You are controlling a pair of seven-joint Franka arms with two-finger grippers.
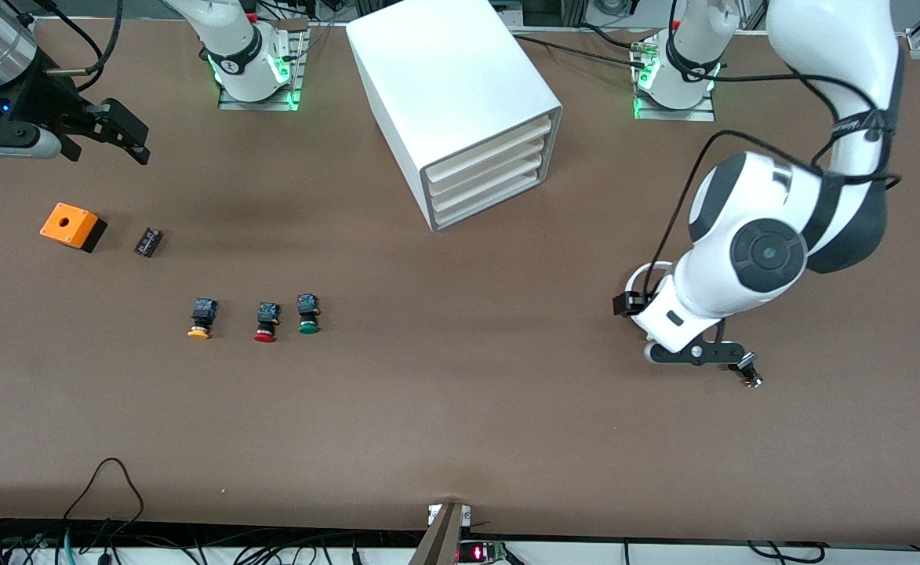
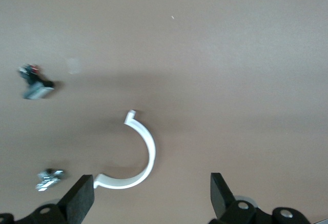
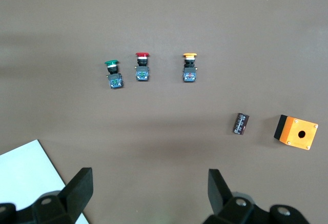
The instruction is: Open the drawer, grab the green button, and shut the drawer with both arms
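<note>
The white cabinet stands near the arms' bases, and each drawer in its stack is pushed in. The green button lies on the table nearer the front camera, beside a red one and a yellow one. The right wrist view also shows the green button. My right gripper hangs open and empty over the right arm's end of the table; its jaws stand wide apart. My left gripper is open and high over a white half-ring clamp, holding nothing.
An orange box with a round hole and a small black part lie toward the right arm's end. A small metal-tipped part lies near the left hand. A corner of the cabinet shows in the right wrist view.
</note>
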